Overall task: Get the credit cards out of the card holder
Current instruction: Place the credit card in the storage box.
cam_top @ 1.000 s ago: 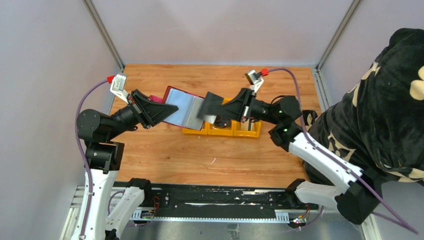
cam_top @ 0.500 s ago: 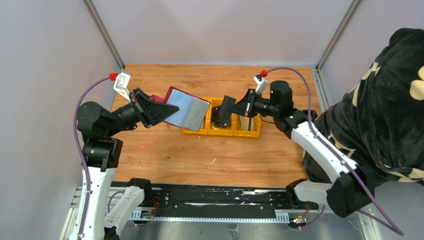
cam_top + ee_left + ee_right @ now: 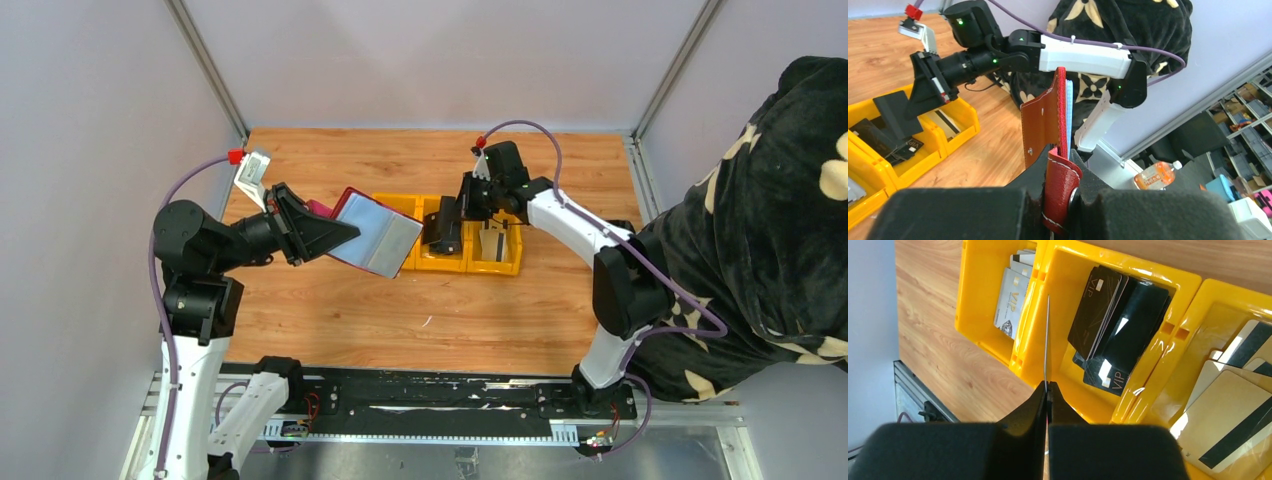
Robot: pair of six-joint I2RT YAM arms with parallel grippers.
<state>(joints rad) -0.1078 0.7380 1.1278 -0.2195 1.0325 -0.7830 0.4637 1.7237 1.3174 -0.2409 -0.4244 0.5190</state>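
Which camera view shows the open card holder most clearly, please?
The top external view: the card holder faces the camera, open, showing its grey-blue lining. The left wrist view shows it nearly edge-on, its red tab pinched between the left fingers. The right wrist view does not show it.

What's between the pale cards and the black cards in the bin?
A yellow divider wall, with the card in the right gripper edge-on over it; right wrist view.

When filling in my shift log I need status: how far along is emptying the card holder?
Done: several cards already lie in the yellow bin. In hand: the right gripper pinches one card edge-on above the bin, not yet dropped; the left gripper holds the card holder open in the air. Left: releasing that card; whether the holder still contains more cannot be seen.
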